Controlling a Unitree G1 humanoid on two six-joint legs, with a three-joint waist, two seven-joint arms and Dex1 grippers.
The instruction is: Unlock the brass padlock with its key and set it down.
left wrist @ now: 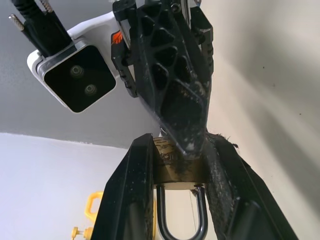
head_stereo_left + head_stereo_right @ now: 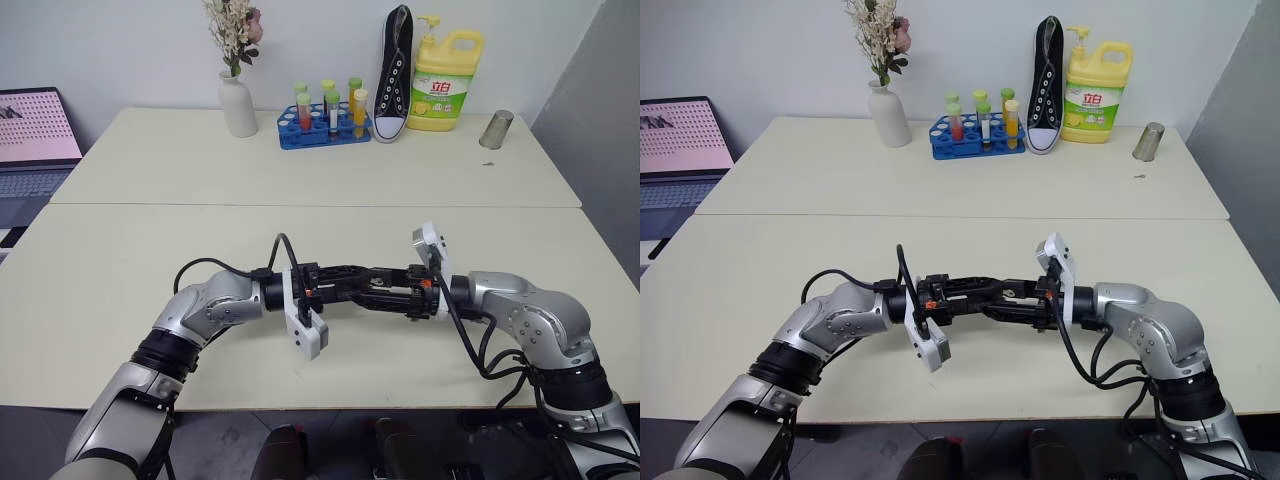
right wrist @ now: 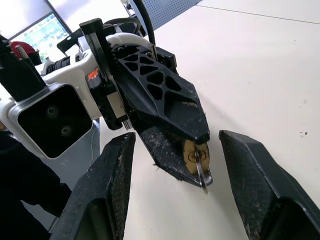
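Left gripper: my fingers are pinched on the padlock, pointing across toward my right arm, above the near table.
Padlock: brass body clamped between my left fingers, shackle hanging back toward my wrist. It is off the table, held in the air midway between my two arms.
Key: a thin silvery blade sticks out of the padlock's round keyway face; nothing grips it.
Right gripper: my fingers are partly open, one on each side of the left gripper's tip, apart from padlock and key. In the left wrist view one right finger crosses in front of the padlock and hides part of its body.
Table: pale top bare under both grippers.
In the way: only my own crossed fingers; the head view cannot show the padlock behind them.
Far table: vase with dried flowers, blue tube rack, black shoe stood on end, yellow bottle, metal cup, all well apart from my hands.
Far left: laptop beside the table.
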